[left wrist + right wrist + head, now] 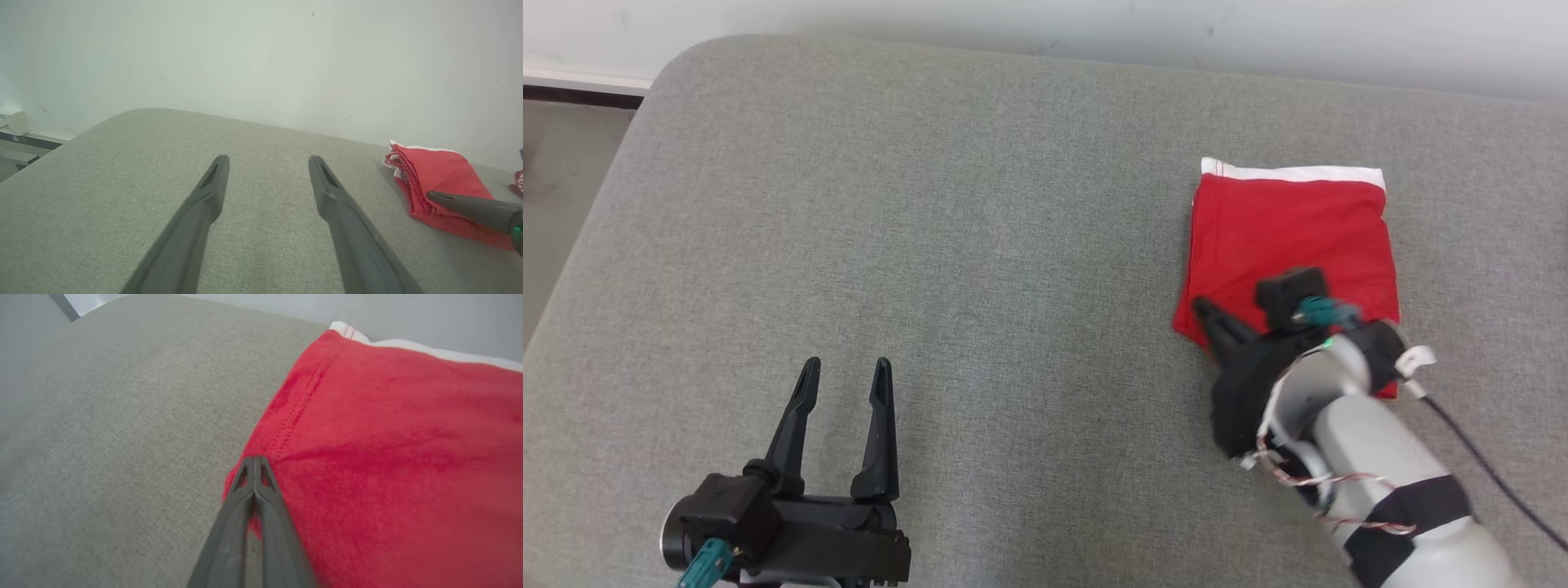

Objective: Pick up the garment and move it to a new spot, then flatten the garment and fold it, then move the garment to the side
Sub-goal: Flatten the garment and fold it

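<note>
The garment [1290, 237] is a folded red piece with a white band along its far edge, lying on the right side of the grey padded surface [931, 204]. My right gripper [1202, 307] is shut, its tips together at the garment's near left corner. In the right wrist view the closed tips [254, 459] lie right on the red fabric's edge [388, 437]; no cloth shows between them. My left gripper [845, 367] stands open over bare padding at the lower left, far from the garment. In the left wrist view its fingers [267, 159] frame empty surface, with the garment [437, 171] at the right.
A pale wall runs behind the padded surface. The surface's rounded far left corner drops to the floor [556, 163]. A black cable [1486, 465] trails from my right wrist. A small white box [12, 120] sits low on the wall at the left.
</note>
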Tool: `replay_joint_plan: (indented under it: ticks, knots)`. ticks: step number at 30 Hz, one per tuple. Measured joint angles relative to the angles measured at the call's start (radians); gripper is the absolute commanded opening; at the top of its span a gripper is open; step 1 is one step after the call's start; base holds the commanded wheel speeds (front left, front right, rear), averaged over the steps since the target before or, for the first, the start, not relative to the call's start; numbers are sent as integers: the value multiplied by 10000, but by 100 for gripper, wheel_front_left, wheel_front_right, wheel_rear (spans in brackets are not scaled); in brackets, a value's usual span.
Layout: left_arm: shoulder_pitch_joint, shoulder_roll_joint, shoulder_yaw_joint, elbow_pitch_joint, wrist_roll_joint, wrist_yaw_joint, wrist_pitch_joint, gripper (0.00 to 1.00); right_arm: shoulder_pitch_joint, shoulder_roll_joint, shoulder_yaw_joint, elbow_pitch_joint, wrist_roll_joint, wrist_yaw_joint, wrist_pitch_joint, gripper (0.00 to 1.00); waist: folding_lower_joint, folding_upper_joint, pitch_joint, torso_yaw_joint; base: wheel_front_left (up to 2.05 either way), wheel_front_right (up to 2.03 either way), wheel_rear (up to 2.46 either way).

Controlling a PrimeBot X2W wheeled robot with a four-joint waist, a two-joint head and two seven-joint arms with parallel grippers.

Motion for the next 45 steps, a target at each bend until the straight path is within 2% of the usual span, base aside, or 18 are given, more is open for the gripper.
replay_joint_plan:
  ticks: [8,14,15,16,17,25,32,36,45]
  knots:
    - [15,0,19,42,-17,21,0,100,114,209,974,313,520,0,-240,0,0,0,-148,-26,0,0,0]
    - [86,0,251,54,40,79,0,100,244,353,754,-385,1218,0,-1225,0,0,0,-337,-231,0,0,0]
    - [106,2,311,48,73,125,0,100,330,391,617,-593,1371,0,-1467,24,0,0,-383,-290,0,0,0]
    - [135,0,362,38,90,148,0,100,442,414,514,-802,1488,0,-1714,89,-1,0,-431,-357,0,0,0]
    - [174,-2,407,31,98,148,0,100,550,403,408,-986,1498,0,-1931,100,0,0,-483,-424,0,0,0]
    - [347,2,920,176,196,-29,0,100,1917,180,-1204,-2314,1831,0,-3465,100,-1,0,-988,-975,0,0,0]
    - [513,4,1310,416,267,-178,-2,100,2955,-167,-2468,-2571,1369,0,-3856,100,-1,-1,-1358,-1511,0,0,0]
    - [528,0,1411,849,366,-288,-2,100,3550,-449,-2725,-2405,857,0,-3891,100,-1,-1,-1559,-1750,0,0,0]
    - [469,0,1751,1599,642,-309,-2,100,4134,-439,-2671,-1929,780,0,-4125,100,-1,-1,-1955,-2174,0,0,0]
